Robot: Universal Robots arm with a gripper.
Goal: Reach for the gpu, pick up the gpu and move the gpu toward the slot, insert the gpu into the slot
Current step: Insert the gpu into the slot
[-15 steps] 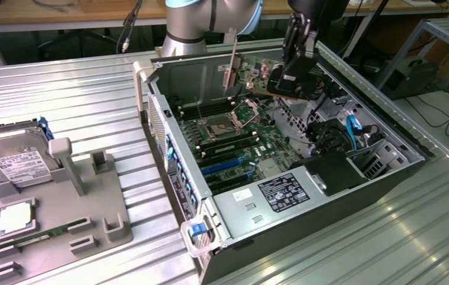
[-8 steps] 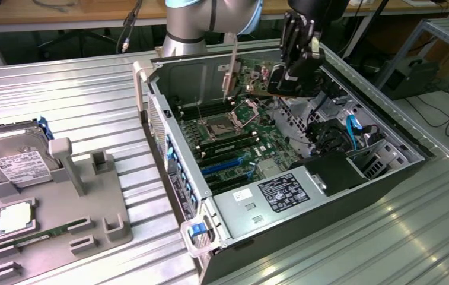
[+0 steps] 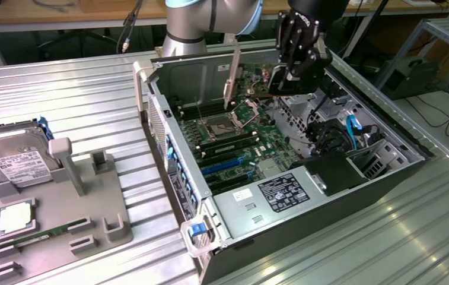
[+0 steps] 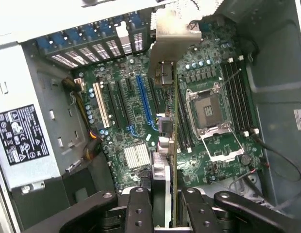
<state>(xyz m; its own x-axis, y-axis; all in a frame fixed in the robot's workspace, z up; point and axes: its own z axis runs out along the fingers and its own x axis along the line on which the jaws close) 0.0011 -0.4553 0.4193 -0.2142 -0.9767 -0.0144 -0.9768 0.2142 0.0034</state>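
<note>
Since it must enter edge-first, our hand (image 4: 166, 213) clamps the gpu (image 4: 171, 145) upright. We hover near the slot (image 4: 144, 99).

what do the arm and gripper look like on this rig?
The arm is made of round silver-grey tube sections with a pale blue-grey joint band. The gripper is all black, with a blocky body and linkage bars. In the wrist view it has two flat black fingers with small round screw holes. I can't read any markings.
</note>
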